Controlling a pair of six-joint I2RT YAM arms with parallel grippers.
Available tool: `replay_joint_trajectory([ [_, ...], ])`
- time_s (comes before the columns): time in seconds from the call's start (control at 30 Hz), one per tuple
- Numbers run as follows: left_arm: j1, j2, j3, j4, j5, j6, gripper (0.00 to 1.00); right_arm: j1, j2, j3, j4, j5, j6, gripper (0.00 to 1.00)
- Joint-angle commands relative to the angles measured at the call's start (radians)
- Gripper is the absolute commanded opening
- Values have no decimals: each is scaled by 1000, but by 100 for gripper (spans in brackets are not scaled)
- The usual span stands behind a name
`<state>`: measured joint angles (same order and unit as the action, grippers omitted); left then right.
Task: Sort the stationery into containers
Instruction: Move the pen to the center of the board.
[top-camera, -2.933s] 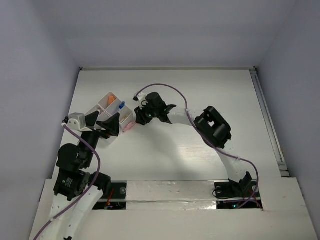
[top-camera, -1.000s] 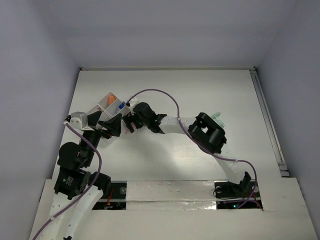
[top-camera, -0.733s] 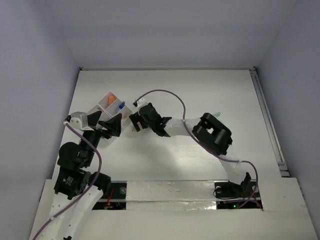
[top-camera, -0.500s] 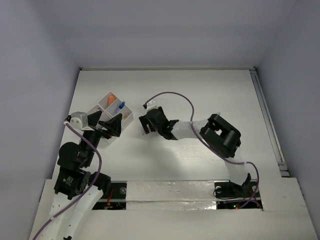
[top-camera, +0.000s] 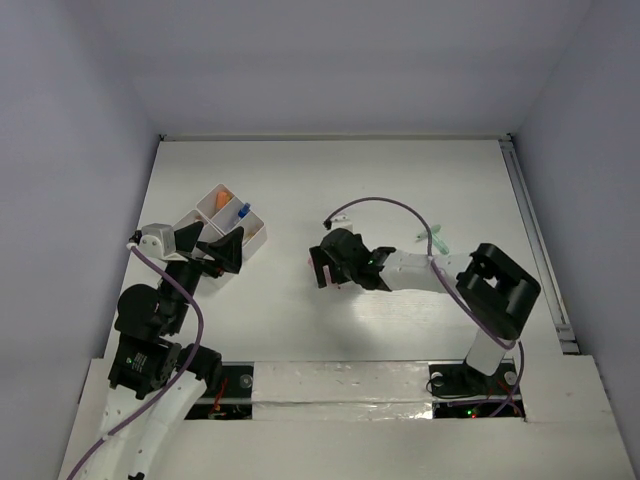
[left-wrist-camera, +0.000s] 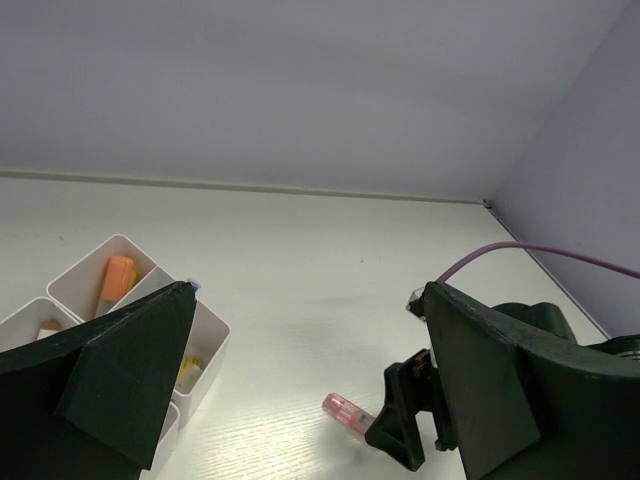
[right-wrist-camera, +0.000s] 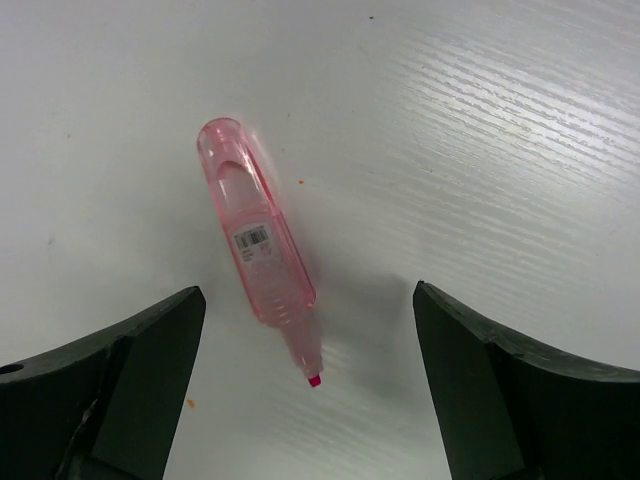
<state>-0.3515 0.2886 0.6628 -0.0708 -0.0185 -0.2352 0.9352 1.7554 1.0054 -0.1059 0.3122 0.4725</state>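
Observation:
A pink highlighter lies uncapped on the bare table, its tip toward the wrist camera. My right gripper hangs open just over it, one finger on each side, neither touching it. From above, the highlighter and right gripper sit mid-table, right of the white compartment tray. That tray holds an orange piece, a yellow block and a blue pen. My left gripper is open and empty over the tray's near corner.
A pale green pen-like item lies on the table behind the right forearm. A purple cable arches over the right wrist. Walls close the table at the back and both sides.
My right gripper has travelled from beside the tray rightward and nearer, to mid-table. The pink highlighter came along with it and now lies flat under the open jaws. The left arm has stayed put.

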Motion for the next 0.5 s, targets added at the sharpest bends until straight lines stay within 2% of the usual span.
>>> replay_joint_trajectory([
  [0.0, 5, 0, -2, 59, 12, -9, 97, -4, -79, 15, -58, -39, -14, 91],
  [0.1, 5, -2, -3, 58, 12, -7, 97, -4, -118, 13, -89, -45, -26, 85],
  [0.17, 5, 1, -3, 60, 48, -9, 97, -4, -160, -7, -89, -103, -37, 65],
  [0.23, 5, 12, -2, 62, 57, -7, 97, -4, -180, -27, -72, -183, -51, 36],
  [0.3, 5, 18, -2, 62, 63, -10, 97, -4, -178, -42, -60, -301, -46, 23],
  [0.33, 5, 17, -3, 62, 63, -9, 97, -4, -174, -48, -48, -358, -43, 13],
  [0.4, 5, 20, -2, 62, 63, -10, 97, -4, -159, -65, -12, -444, -34, 6],
  [0.47, 5, 20, -2, 62, 63, -13, 97, -4, -117, -73, 9, -473, -32, 4],
])
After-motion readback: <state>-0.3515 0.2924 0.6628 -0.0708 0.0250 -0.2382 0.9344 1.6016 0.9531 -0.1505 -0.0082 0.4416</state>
